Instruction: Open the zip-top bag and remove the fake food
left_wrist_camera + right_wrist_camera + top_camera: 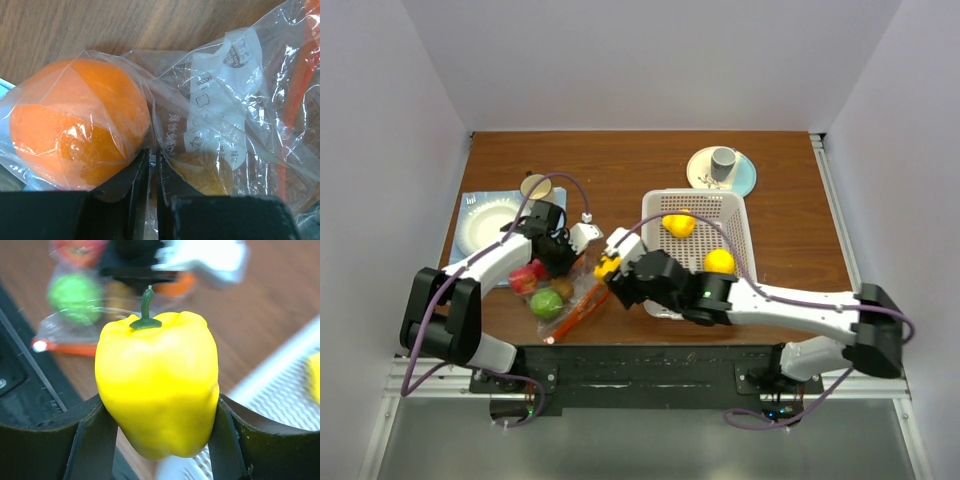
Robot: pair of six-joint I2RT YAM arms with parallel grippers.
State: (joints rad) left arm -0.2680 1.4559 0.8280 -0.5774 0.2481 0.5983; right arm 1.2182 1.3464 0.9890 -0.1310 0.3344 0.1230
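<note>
So the right claw (159, 412) is clamped on a yellow pepper (157, 385), one finger on each side, stem pointing up, and the pepper is fully out of the bag. Ahead of that claw, kinda blurry, the zip-top bag (565, 300) lies on the tabletop (650, 160), with its orange-red zip strip (578, 310) on the edge nearest the claw. Off to that claw's right is the white basket (745, 215), with two yellow pieces (678, 224) in it. The left claw (150, 162) has its fingers pressed almost together, with a fold of the bag's clear film pinched between them. Just left of those fingers there's an orange fruit (75, 125) inside the plastic. Just right of them is a yellow-orange piece (205, 172) under a printed label, and the zip strip runs further out on that side. From above, a green piece (547, 303) and a red piece (525, 278) look bagged too, right by the left claw.
</note>
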